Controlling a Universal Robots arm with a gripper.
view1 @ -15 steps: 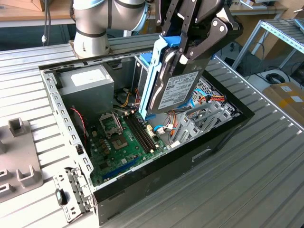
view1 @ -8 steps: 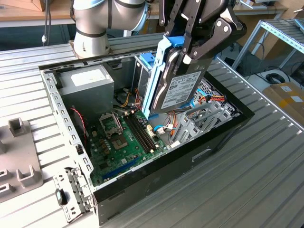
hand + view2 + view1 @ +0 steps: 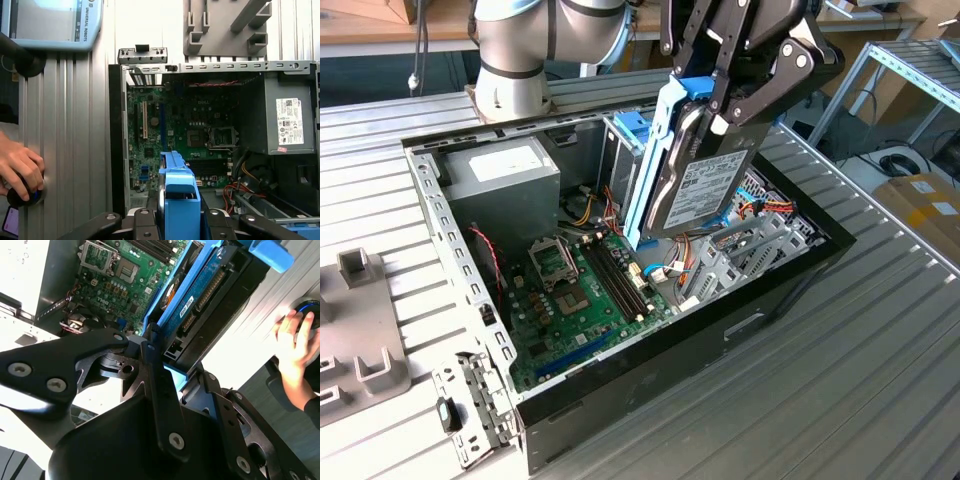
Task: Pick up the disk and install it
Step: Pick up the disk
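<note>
So my gripper is clamped tight on the upper end of the disk, light-blue rail and all. The disk hangs tilted over the open computer case, above the motherboard inside the case. Can't tell if its lower tip touches anything in there. Outside the case, past its black wall, a person's hand rests on a round dark knob on the tabletop.

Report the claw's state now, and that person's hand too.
Claw: closed on the hard drive, held tilted above the open computer case.
Person's hand: resting on a dark round device.
</note>
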